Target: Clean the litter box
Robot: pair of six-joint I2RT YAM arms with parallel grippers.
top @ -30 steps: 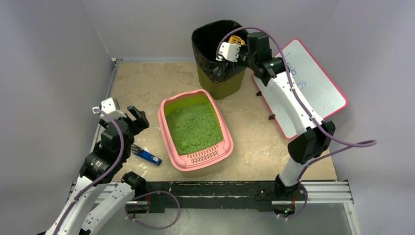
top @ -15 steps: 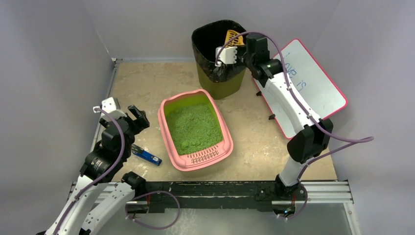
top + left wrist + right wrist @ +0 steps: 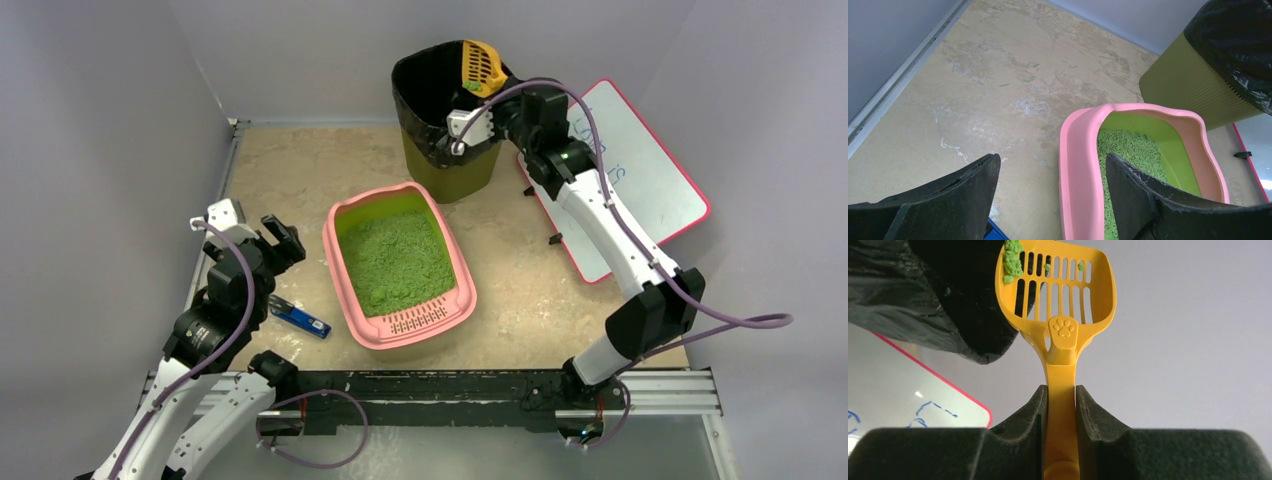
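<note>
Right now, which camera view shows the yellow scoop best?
The right wrist view: the scoop fills the frame, slots, paw emblem and clinging green litter clear, handle clamped between the jaws. The top external view shows it small, above the bin's rim. The left wrist view does not show it.

the left gripper [image 3: 1051, 161] hangs over the beige table [image 3: 998, 90], its dark fingers [image 3: 955, 192] spread wide with nothing between them. the right finger overlaps the pink litter box [image 3: 1075, 165], which holds green litter [image 3: 1128, 150]. beyond it stands an olive bin [image 3: 1188, 92] lined with a black bag [image 3: 1233, 40]. a few green bits [image 3: 1029, 78] lie scattered on the table.
</note>
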